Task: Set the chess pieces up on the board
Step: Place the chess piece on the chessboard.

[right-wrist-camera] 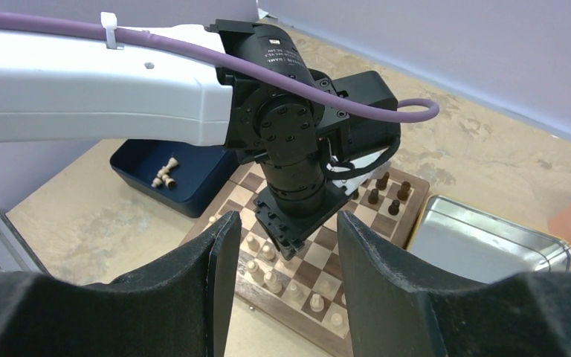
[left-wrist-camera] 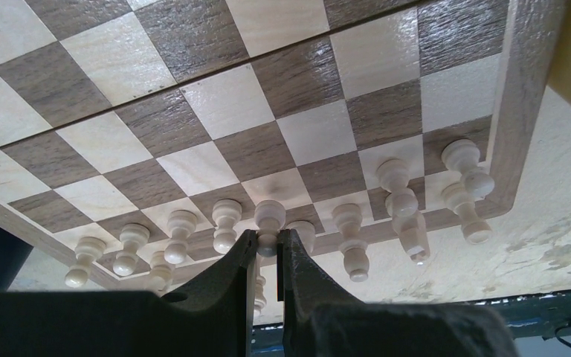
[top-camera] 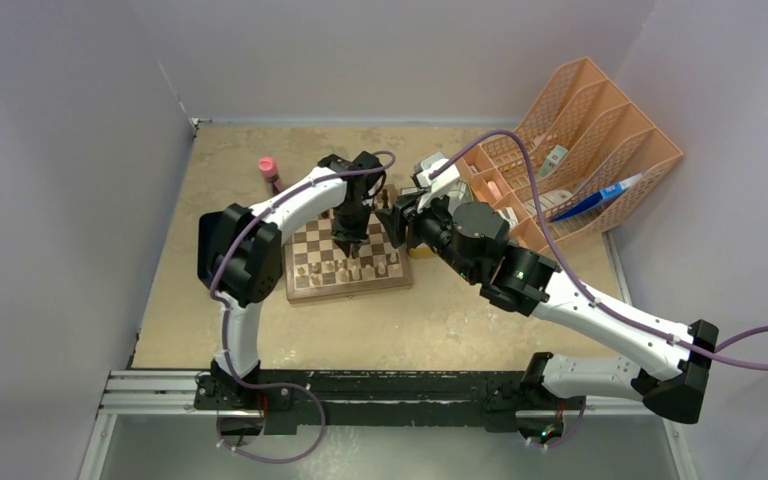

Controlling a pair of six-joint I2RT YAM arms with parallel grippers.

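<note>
Pale pawn (left-wrist-camera: 269,214) pinched by left end effector (left-wrist-camera: 268,236) | right end effector (right-wrist-camera: 288,230) parted, empty | risk: tight row, release may topple neighbouring pawns (left-wrist-camera: 225,217)

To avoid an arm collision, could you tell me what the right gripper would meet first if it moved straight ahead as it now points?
The right gripper would most likely meet the left arm's black wrist, framed between its open fingers above the board; depth is unclear.
</note>
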